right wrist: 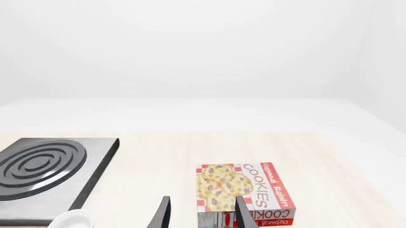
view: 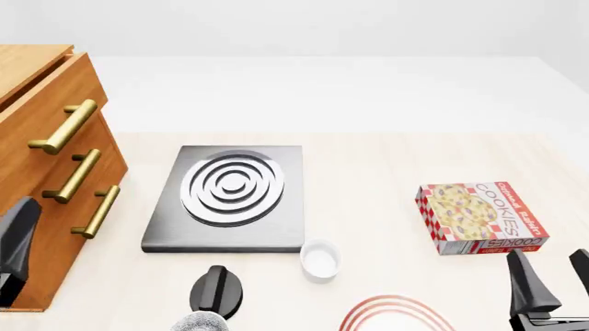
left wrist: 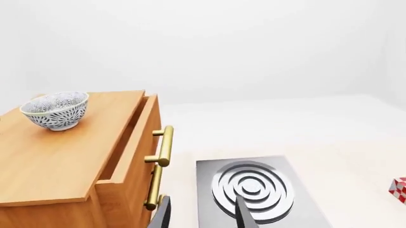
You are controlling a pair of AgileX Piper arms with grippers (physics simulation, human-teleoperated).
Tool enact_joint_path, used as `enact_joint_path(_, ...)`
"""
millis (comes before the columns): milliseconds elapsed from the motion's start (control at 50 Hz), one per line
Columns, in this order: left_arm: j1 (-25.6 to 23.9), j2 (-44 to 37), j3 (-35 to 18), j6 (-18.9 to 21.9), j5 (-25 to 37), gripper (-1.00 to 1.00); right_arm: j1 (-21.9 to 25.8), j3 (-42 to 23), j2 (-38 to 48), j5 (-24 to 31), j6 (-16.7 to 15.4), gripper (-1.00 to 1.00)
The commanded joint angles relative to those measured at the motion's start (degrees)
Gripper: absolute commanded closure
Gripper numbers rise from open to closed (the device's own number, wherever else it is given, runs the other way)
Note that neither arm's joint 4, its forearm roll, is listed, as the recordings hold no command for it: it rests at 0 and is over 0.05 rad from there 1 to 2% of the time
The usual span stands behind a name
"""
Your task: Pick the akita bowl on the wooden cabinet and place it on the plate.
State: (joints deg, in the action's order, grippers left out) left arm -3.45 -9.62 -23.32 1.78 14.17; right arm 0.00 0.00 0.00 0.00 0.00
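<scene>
The round, deep, grey-white speckled akita bowl (left wrist: pixel 56 109) stands upright on top of the orange-brown wooden cabinet (left wrist: pixel 60 156) with brass bar handles, nothing beside it. The left claw (left wrist: pixel 201 216) hangs open and empty near the cabinet's front. On the pale worktop (view: pixel 368 179) lie a grey stove slab (view: pixel 228 198), a small white ramekin (view: pixel 321 260), the red-ringed white plate (view: pixel 394 315) and a box reading "COOKIES" (view: pixel 481 217). The right claw (right wrist: pixel 201 214) is open, empty.

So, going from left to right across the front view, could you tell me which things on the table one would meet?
wooden cabinet → grey stove slab → small white dish → plate, cut by the bottom edge → cookie box.
</scene>
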Motion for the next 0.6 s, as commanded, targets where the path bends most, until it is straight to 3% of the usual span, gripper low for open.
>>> enact_joint_path(20,-0.47,-3.84,-7.76,-0.68,3.44,-1.00,0.00,0.00,0.00,0.00,0.00,-1.00)
enact_joint_path(380,2.75,-9.61,-15.73,-1.29,7.69,-1.00,0.00,0.00,0.00,0.00,0.00,-1.00)
enact_joint_path(600,4.46,-11.59,-21.49,0.32,10.68,-1.00,0.00,0.00,0.00,0.00,0.00,-1.00)
